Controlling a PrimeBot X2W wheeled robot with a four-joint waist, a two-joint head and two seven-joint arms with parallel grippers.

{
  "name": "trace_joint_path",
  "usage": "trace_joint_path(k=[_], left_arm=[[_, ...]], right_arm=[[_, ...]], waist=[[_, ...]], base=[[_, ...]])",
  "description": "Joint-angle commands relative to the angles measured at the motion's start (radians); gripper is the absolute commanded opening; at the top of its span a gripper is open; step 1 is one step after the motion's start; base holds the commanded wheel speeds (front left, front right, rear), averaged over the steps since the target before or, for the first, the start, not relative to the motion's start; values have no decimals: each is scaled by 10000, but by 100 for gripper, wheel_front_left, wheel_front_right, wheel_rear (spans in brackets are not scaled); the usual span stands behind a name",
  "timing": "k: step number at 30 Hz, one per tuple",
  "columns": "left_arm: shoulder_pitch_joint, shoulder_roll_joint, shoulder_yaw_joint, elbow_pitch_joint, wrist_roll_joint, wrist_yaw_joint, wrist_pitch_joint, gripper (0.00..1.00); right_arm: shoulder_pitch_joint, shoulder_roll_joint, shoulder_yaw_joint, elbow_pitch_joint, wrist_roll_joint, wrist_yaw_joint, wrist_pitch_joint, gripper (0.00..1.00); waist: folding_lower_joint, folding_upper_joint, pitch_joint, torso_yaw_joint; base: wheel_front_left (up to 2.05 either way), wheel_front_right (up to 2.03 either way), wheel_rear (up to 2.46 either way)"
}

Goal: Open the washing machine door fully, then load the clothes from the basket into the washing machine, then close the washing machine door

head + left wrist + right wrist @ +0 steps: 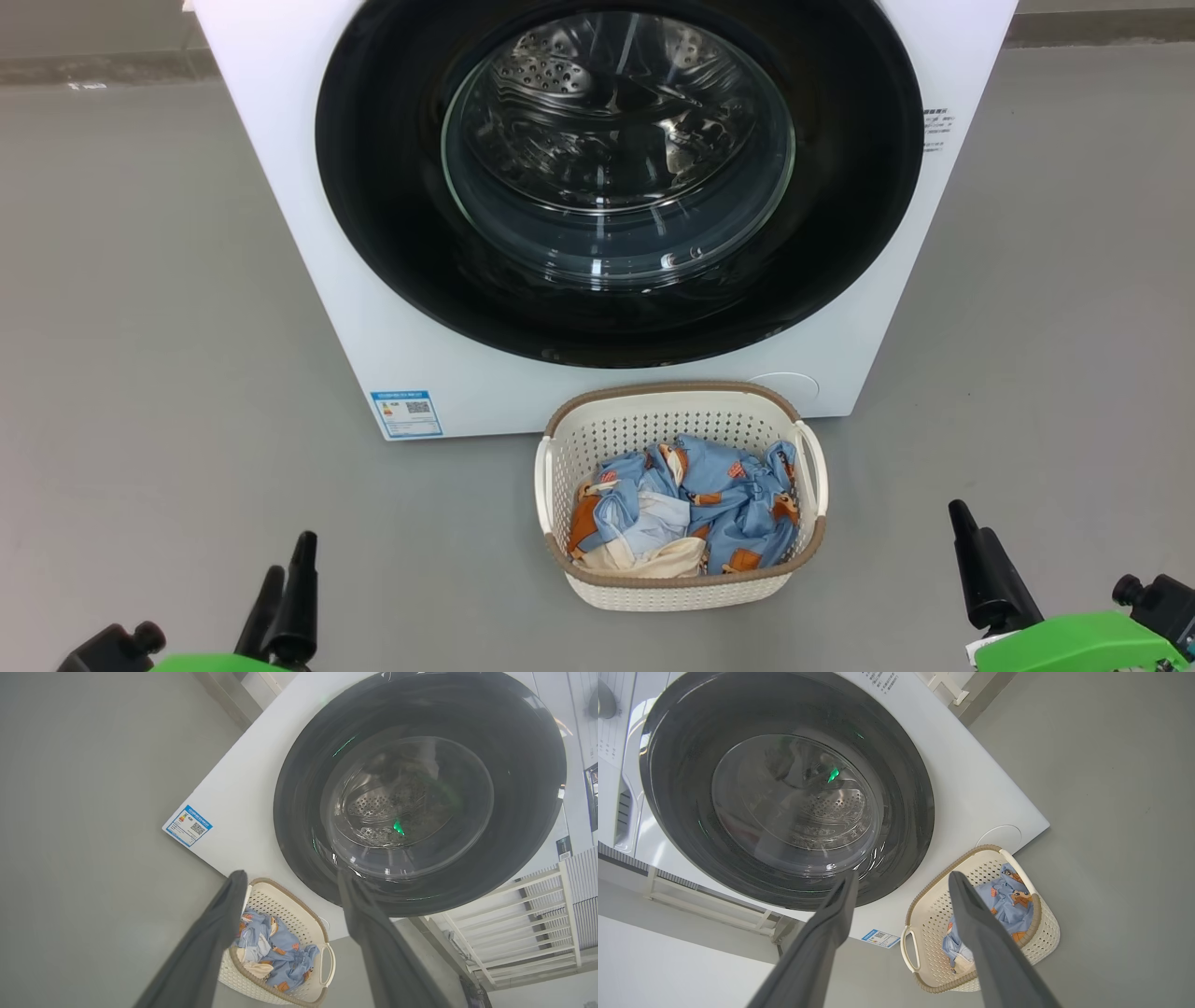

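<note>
Washing machine door (618,159) shut flush; both sets of jaws wide, holding nothing.
The door looks heavy and rigid, its black ring glossy and likely slick, the glass bowl no place to grip. No handle is evident, so take the ring's outer edge; I cannot tell the hinge side. The clothes (709,504) lie soft and light, bunched in the basket (672,390), which sits on the floor just before the washing machine (299,233); pinch a raised fold. The head view gives the basket's square-on position. The left gripper (292,875) view adds a white slatted rack (528,924) beside the machine. The right gripper (904,875) view shows printed text (880,680) near the door.
</note>
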Motion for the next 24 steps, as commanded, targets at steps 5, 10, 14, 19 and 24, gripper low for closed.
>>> trace_joint_path(k=[5, 10, 14, 19, 24], left_arm=[[-157, 252, 93, -375, 840, -17, -284, 100], [-152, 294, 19, -447, 1421, -18, -430, 100], [-144, 324, -18, -522, 1874, -19, -548, 100], [-117, 354, -76, -601, 2457, -20, -696, 100], [-83, 395, -127, -674, 3009, -22, -842, 100]], right_arm=[[-26, -166, 165, -342, -860, 10, -269, 100], [-8, -187, 212, -369, -1429, 11, -414, 100], [13, -202, 263, -386, -1887, 11, -531, 100], [36, -231, 307, -394, -2467, 12, -678, 100], [58, -268, 360, -415, -3031, 12, -825, 100]], waist=[[0, 0, 4, -9], [0, 0, 21, 0], [0, 0, 35, 10], [0, 0, 28, 26], [0, 0, 15, 37]], base=[[0, 0, 0], [0, 0, 0], [0, 0, 0], [0, 0, 0], [0, 0, 0]])
